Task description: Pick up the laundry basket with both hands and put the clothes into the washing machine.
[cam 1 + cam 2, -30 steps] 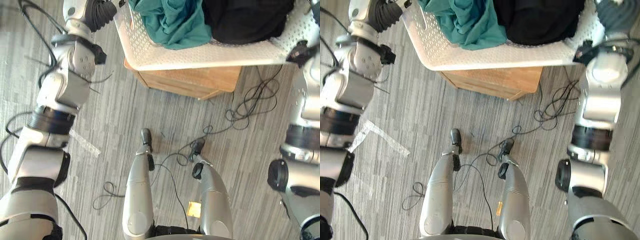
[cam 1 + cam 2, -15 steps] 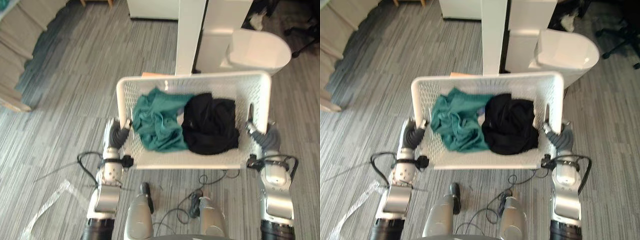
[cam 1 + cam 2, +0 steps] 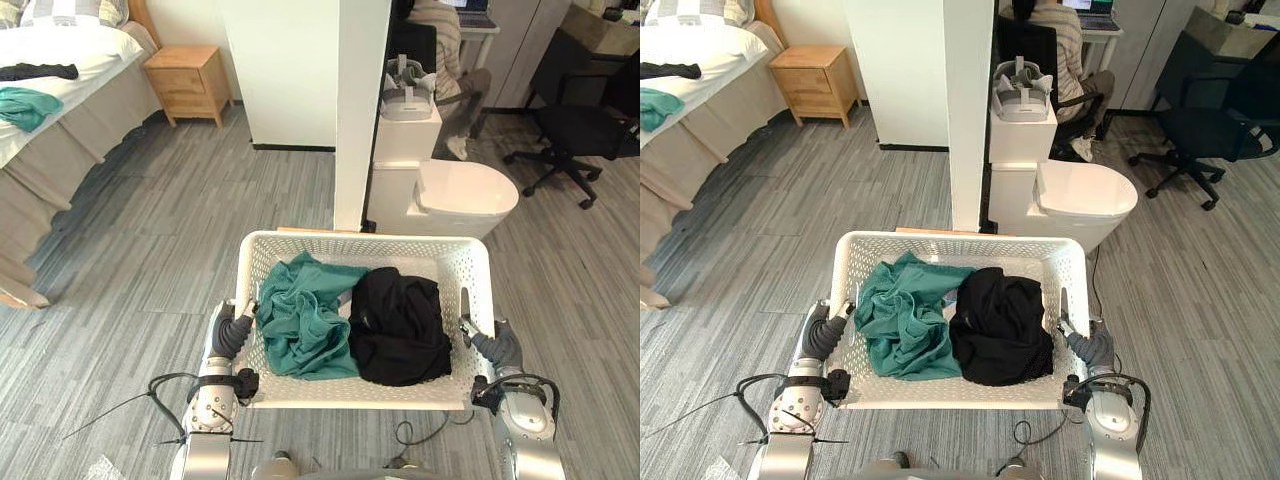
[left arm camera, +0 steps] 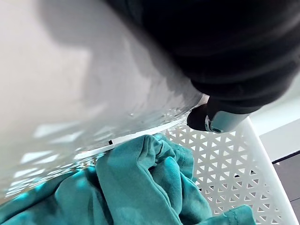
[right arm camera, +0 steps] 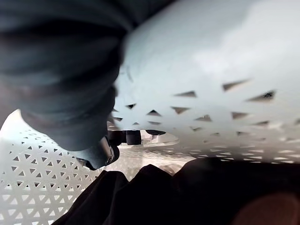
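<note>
Basket [image 3: 362, 239]: white and perforated, held off the floor between both hands, level, its long side across the robot's front.
Clothes: a teal bundle [image 3: 301, 326] fills the left half and a black bundle [image 3: 402, 327] the right half; the two touch in the middle.
Left hand [image 3: 238, 325]: clamped on the basket's left end wall, thumb [image 4: 216, 120] hooked over the rim and pressed to the inner mesh by the teal bundle.
Right hand [image 3: 489, 343]: clamped on the right end wall the same way, thumb [image 5: 100, 156] inside against the mesh above the black bundle.
Toilet [image 3: 462, 193]: white with a rounded lid, just beyond the basket's far right corner.
Pillar [image 3: 361, 110]: white, beside the toilet.
Room: bed [image 3: 50, 70] and nightstand [image 3: 190, 80] far left, chair [image 3: 580, 130] far right.
</note>
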Robot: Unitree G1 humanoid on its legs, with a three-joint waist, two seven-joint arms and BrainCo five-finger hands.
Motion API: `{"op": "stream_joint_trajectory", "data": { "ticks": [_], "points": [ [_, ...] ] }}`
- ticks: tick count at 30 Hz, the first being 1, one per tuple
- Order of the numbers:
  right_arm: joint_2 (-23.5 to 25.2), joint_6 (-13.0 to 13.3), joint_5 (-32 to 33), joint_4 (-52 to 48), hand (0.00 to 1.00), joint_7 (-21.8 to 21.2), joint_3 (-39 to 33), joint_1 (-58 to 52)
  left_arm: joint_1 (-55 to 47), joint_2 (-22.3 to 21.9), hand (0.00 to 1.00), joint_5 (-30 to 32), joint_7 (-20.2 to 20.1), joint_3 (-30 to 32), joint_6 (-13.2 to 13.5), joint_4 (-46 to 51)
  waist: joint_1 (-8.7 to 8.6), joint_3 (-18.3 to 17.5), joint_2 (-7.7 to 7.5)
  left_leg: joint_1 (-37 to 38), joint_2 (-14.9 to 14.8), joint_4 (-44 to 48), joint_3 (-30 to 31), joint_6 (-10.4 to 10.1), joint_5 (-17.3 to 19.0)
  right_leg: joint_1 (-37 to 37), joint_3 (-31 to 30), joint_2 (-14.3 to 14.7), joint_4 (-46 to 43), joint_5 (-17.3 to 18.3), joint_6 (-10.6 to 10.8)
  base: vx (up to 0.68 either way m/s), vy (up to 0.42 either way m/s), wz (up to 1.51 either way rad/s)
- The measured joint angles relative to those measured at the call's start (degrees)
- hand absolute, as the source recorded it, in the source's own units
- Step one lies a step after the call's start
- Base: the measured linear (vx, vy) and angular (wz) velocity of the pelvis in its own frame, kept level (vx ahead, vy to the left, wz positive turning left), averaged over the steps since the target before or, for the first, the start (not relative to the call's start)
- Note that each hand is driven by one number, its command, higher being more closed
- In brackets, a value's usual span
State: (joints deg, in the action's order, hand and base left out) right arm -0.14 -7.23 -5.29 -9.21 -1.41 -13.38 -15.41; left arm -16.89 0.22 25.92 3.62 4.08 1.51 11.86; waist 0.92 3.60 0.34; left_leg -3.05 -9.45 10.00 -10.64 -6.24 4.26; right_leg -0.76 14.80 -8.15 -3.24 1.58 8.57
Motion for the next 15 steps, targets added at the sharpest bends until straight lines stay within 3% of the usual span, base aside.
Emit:
{"op": "stream_joint_trajectory", "data": {
  "ticks": [15],
  "points": [
    [2.1, 0.0, -1.4, 1.4, 1.00, 0.1, 1.0, -0.7, -2.4, -0.9, 1.00, 0.0, -1.0, 1.2, 0.0, 1.8, 0.04, -2.2, -0.05, 1.9, 0.8, -1.7, -0.4, 0.1, 0.0, -2.2, -1.2, 0.1, 4.5, -2.4, 0.0, 0.00, 0.002, -0.04]
  ]
}}
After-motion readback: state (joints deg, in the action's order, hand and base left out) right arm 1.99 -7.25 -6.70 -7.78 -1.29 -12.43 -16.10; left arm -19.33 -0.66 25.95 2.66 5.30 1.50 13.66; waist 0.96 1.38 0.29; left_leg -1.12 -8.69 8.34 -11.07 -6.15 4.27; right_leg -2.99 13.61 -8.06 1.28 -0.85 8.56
